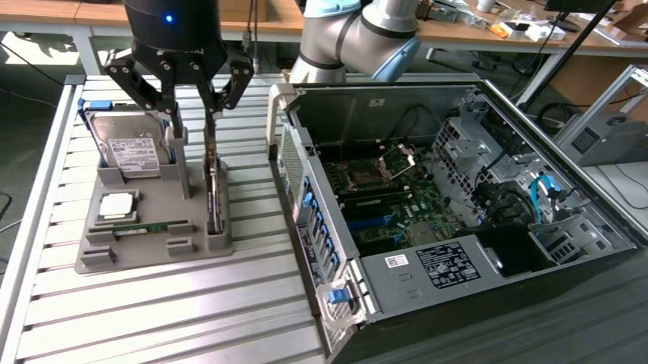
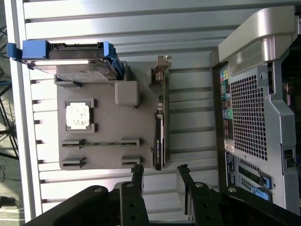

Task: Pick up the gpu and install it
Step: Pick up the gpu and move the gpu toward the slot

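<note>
Above the holder (image 1: 142, 249): tool (image 1: 193, 114) part open, empty, lined up over the gpu (image 1: 214, 189).
gpu: on edge in the holder's 3 o'clock slot (exterior view), top edge exposed for a pinch.
case (image 1: 314, 220): at 3 o'clock, on its side, open, so the board (image 1: 390, 205) faces up.

the gpu (image 1: 214, 197) stands on edge in its holder (image 1: 152, 258), its broad faces hidden. the hard drive (image 1: 130, 148) label's print is too small to read. the wrist view's edge cuts off the computer case (image 2: 254, 117).
</note>
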`<state>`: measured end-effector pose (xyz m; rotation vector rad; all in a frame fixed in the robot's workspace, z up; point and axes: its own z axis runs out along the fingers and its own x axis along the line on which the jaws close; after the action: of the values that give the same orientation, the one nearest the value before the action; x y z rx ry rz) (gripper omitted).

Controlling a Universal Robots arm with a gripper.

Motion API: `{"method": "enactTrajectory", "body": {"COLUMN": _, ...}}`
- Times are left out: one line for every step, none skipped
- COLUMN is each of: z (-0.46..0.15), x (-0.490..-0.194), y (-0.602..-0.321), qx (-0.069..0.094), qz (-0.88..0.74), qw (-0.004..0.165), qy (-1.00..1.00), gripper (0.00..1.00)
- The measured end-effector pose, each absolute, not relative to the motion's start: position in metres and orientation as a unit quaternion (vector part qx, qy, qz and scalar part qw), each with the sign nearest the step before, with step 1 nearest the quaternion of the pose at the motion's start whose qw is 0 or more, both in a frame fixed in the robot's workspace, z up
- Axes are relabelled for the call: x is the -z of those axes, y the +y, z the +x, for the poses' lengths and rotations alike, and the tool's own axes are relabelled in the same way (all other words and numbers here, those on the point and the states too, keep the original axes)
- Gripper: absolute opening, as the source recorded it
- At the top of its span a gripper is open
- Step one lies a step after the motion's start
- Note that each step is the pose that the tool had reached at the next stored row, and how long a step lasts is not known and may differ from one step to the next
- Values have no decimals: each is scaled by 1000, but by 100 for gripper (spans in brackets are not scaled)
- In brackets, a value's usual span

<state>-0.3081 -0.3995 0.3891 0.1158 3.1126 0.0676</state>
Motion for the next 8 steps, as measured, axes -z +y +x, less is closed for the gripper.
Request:
{"method": "enactTrajectory", "body": {"z": -308, "x": -389, "y": -399, "qx": -22, "qz": 37, "qw": 13, "qy": 999, "gripper": 42}}
{"method": "enactTrajectory", "body": {"z": -308, "x": -388, "y": -399, "qx": -22, "qz": 37, "qw": 13, "qy": 999, "gripper": 42}}
{"method": "enactTrajectory", "body": {"z": -308, "x": -388, "y": -399, "qx": -22, "qz": 37, "qw": 13, "qy": 999, "gripper": 42}}
{"method": "enactTrajectory", "body": {"z": -308, "x": -388, "y": -399, "qx": -22, "qz": 37, "qw": 13, "qy": 999, "gripper": 42}}
{"method": "enactTrajectory", "body": {"z": -308, "x": -388, "y": -399, "qx": -22, "qz": 37, "qw": 13, "qy": 999, "gripper": 42}}
{"method": "enactTrajectory", "body": {"z": -308, "x": -388, "y": -399, "qx": -22, "qz": 37, "qw": 13, "qy": 999, "gripper": 42}}
{"method": "enactTrajectory", "body": {"z": -308, "x": -385, "y": -399, "qx": -22, "qz": 37, "qw": 13, "qy": 999, "gripper": 42}}
{"method": "enactTrajectory", "body": {"z": -308, "x": -384, "y": -399, "qx": -22, "qz": 37, "qw": 13, "qy": 999, "gripper": 42}}
